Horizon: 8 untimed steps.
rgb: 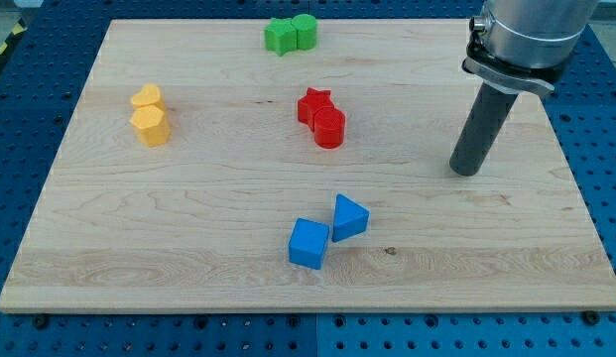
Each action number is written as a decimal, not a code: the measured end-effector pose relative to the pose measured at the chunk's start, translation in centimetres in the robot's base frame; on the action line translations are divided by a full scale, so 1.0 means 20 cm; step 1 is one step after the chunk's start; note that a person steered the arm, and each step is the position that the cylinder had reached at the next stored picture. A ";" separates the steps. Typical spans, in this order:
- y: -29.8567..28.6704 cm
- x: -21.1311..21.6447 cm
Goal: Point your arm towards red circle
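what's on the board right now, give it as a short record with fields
surface: wooden board on a blue perforated table
my tip: at the view's right, touching no block
red circle: near the centre, left of my tip, against the red star
green blocks: two together at the view's top
yellow blocks: two together at the view's left
blue blocks: cube and triangle, toward the view's bottom

My tip [466, 171] rests on the desk [188, 238], well right of the red circle [329, 128] and red star [314, 102].
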<state>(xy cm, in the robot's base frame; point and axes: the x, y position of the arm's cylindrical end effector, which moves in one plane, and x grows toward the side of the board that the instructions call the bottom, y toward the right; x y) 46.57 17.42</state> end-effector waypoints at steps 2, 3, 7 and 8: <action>-0.03 -0.11; -0.04 -0.12; -0.28 -0.14; -0.38 -0.22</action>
